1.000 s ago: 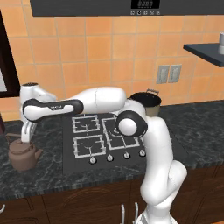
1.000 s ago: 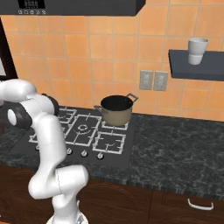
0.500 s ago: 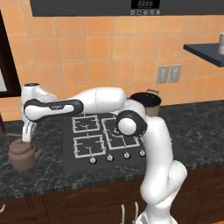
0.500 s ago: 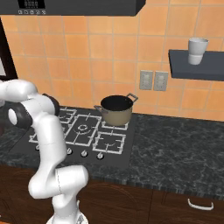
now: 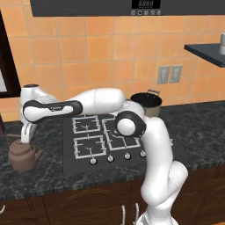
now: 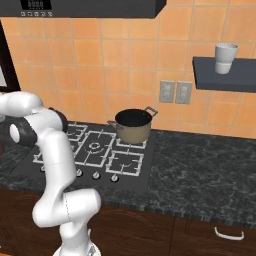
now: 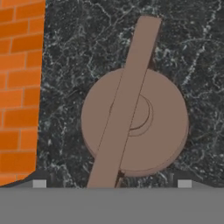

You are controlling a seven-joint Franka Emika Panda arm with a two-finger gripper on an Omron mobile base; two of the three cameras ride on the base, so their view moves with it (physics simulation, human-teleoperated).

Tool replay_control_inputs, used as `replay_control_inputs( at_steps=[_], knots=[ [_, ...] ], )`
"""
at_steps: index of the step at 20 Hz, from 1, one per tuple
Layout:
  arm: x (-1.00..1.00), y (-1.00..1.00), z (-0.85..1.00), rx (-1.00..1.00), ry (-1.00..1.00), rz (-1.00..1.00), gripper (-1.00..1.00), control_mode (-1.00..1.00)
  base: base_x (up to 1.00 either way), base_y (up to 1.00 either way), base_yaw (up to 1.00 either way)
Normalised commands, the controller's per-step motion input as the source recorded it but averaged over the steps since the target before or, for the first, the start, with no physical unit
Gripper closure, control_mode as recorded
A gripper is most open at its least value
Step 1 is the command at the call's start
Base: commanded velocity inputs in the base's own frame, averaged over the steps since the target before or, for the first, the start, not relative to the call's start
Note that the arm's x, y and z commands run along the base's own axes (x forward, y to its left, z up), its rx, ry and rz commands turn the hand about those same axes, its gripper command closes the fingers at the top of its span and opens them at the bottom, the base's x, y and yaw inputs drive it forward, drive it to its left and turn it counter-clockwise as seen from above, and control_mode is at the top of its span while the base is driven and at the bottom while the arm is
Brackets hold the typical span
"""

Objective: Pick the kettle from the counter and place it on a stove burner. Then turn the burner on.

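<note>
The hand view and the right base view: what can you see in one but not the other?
The hand view looks straight down on the brown kettle, its handle crossing the round lid.

The right base view has the cooktop, the olive stockpot on a back burner, and a white cup on a wall shelf.

Both share the dark marbled counter and the orange tiled wall.

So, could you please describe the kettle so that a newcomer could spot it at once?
Start at the black five-burner cooktop set in the dark marbled stone counter. On the counter just left of it sits the small squat brown-copper kettle, under the arm's hand. Unlike the bigger olive stockpot on the cooktop's back right burner, it has a thin arched handle and a short spout.
</note>
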Motion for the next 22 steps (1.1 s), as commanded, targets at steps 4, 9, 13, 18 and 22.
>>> replay_control_inputs(
  at_steps=[4,9,13,18,22],
  knots=[
    [0.0,0.14,0.0,0.0,0.0,0.0,-1.0,-1.0,0.0,0.0,0.0],
    [0.0,0.02,0.0,0.0,0.0,0.0,-1.0,-1.0,0.0,0.0,0.0],
    [0.0,0.0,0.0,0.0,0.0,0.0,1.0,-1.0,0.0,0.0,0.0],
    [0.0,0.0,0.0,0.0,0.0,0.0,1.0,-1.0,0.0,0.0,0.0],
    [0.0,0.0,0.05,0.0,0.0,0.0,1.0,-1.0,0.0,0.0,0.0]
  ],
)
